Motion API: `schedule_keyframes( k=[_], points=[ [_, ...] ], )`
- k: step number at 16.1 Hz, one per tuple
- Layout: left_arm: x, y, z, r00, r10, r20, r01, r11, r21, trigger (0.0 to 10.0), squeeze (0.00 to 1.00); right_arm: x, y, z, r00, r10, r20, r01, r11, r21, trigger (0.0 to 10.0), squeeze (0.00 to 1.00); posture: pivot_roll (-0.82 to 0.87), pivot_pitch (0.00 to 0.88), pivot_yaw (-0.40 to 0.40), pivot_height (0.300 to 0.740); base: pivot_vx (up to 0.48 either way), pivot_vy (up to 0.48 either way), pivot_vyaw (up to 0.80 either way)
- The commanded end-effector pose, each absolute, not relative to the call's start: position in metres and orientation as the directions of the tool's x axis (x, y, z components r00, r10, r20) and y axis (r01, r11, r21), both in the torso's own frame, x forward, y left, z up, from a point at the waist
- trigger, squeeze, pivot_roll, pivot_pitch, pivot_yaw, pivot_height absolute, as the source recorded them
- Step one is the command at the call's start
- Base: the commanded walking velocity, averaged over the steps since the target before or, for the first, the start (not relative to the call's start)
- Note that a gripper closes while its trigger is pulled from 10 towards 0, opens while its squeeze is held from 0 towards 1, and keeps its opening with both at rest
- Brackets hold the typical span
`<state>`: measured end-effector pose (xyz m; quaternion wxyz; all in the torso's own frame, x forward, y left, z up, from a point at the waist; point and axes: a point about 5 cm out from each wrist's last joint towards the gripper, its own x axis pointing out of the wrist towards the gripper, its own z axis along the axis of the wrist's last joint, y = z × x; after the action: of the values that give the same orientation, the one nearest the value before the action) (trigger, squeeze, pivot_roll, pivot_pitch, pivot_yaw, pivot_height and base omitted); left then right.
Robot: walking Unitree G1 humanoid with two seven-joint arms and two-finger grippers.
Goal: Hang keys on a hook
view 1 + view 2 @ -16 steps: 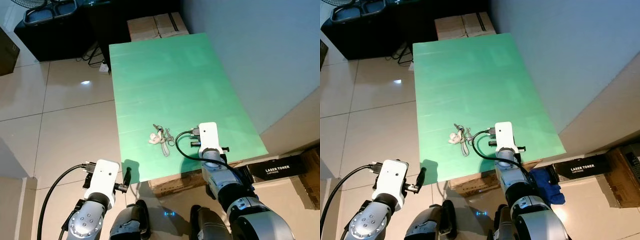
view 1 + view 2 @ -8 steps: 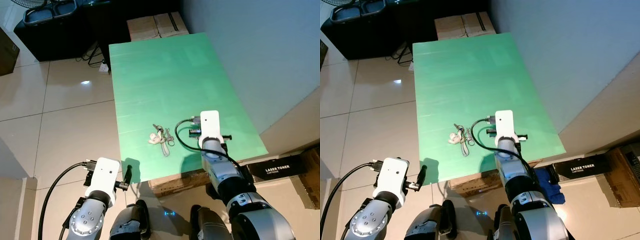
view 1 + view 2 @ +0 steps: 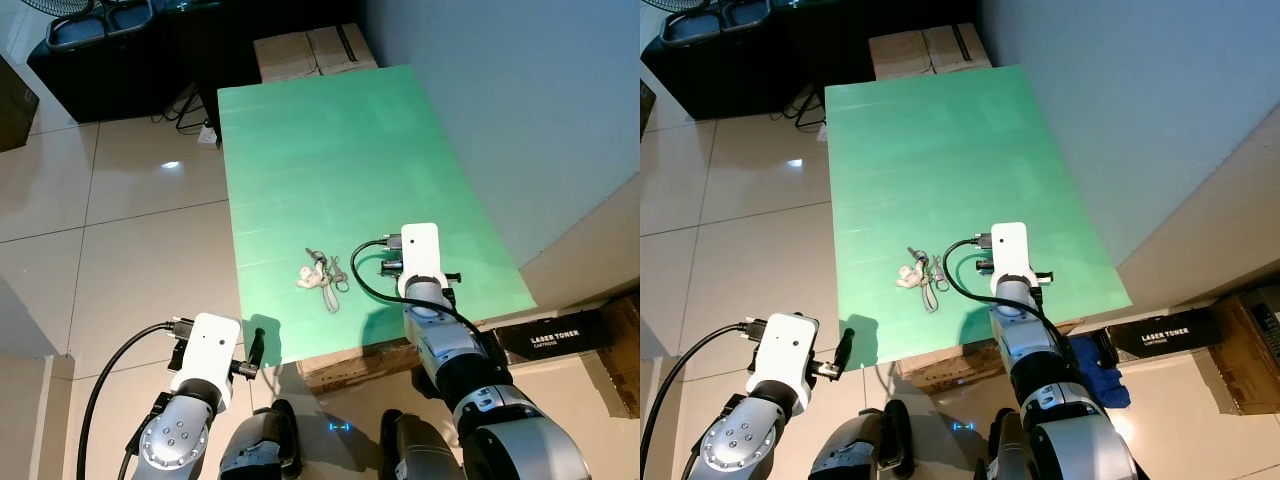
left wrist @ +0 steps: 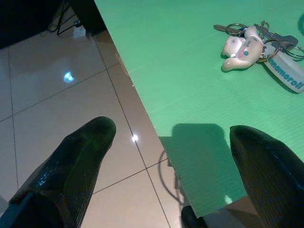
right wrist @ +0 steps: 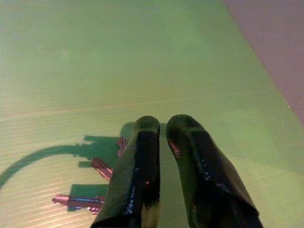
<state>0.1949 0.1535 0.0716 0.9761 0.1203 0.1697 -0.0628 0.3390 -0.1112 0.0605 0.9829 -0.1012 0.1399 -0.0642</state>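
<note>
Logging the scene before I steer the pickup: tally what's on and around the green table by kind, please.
Key bunch with white charm: 1
Green table: 1
Cardboard boxes beyond the table: 2
Black toner carton on the floor: 1
Grippers: 2, right gripper over the table beside the keys, left gripper off its near corner
Total: 7

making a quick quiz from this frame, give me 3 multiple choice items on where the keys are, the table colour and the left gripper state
1. Where do the keys lie?
A. on the floor
B. on the table, near its front edge
C. in the right gripper

2. What colour is the table top?
A. green
B. white
C. brown

3. How is the left gripper?
A. shut on the keys
B. shut, empty
C. open

Answers: 1 B, the bunch rests on the tabletop left of the right gripper. 2 A, the surface is plain green. 3 C, its fingers stand wide apart.
</note>
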Motion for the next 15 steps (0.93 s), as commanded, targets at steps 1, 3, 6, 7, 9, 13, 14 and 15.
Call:
schedule_keyframes(
  k=[1, 3, 6, 7, 9, 13, 14, 15],
  points=[
    [0.190, 0.156, 0.067, 0.923, -0.075, -0.377, 0.165, 0.964, 0.211, 10.0, 0.00, 0.333, -0.112, 0.051, 0.941, -0.151, -0.302, 0.089, 0.974, -0.208, 10.0, 1.00, -0.02, 0.266, 0.081, 0.740, 0.000, 0.000, 0.00],
    [0.190, 0.155, 0.067, 0.923, -0.078, -0.378, 0.168, 0.963, 0.210, 10.0, 0.00, 0.332, -0.112, 0.049, 0.940, -0.146, -0.307, 0.086, 0.976, -0.202, 10.0, 1.00, -0.02, 0.267, 0.083, 0.740, 0.000, 0.000, 0.00],
    [0.189, 0.155, 0.067, 0.922, -0.080, -0.378, 0.170, 0.963, 0.211, 10.0, 0.00, 0.331, -0.111, 0.048, 0.940, -0.139, -0.312, 0.083, 0.979, -0.185, 10.0, 1.00, -0.02, 0.268, 0.085, 0.740, 0.000, 0.000, 0.00],
    [0.189, 0.155, 0.066, 0.922, -0.081, -0.378, 0.171, 0.963, 0.211, 10.0, 0.00, 0.331, -0.110, 0.048, 0.940, -0.134, -0.315, 0.080, 0.981, -0.179, 10.0, 1.00, -0.02, 0.268, 0.085, 0.740, 0.000, 0.000, 0.00],
    [0.188, 0.155, 0.067, 0.922, -0.081, -0.379, 0.171, 0.963, 0.210, 10.0, 0.00, 0.331, -0.109, 0.047, 0.941, -0.122, -0.315, 0.070, 0.983, -0.172, 10.0, 1.00, -0.01, 0.273, 0.087, 0.740, 0.000, 0.000, 0.00],
    [0.188, 0.155, 0.067, 0.922, -0.080, -0.379, 0.170, 0.963, 0.210, 10.0, 0.00, 0.332, -0.114, 0.042, 0.930, -0.138, -0.341, 0.069, 0.976, -0.207, 10.0, 1.00, -0.01, 0.276, 0.085, 0.740, 0.000, 0.000, 0.00],
    [0.188, 0.155, 0.067, 0.922, -0.078, -0.379, 0.168, 0.963, 0.211, 10.0, 0.00, 0.330, -0.117, 0.040, 0.923, -0.148, -0.354, 0.075, 0.974, -0.213, 10.0, 0.00, 0.00, 0.278, 0.085, 0.740, 0.000, 0.000, 0.00],
    [0.187, 0.155, 0.068, 0.922, -0.077, -0.379, 0.167, 0.963, 0.211, 10.0, 0.00, 0.330, -0.118, 0.038, 0.919, -0.149, -0.366, 0.071, 0.973, -0.218, 10.0, 0.00, 0.00, 0.280, 0.085, 0.740, 0.000, 0.000, 0.00]
  ],
)
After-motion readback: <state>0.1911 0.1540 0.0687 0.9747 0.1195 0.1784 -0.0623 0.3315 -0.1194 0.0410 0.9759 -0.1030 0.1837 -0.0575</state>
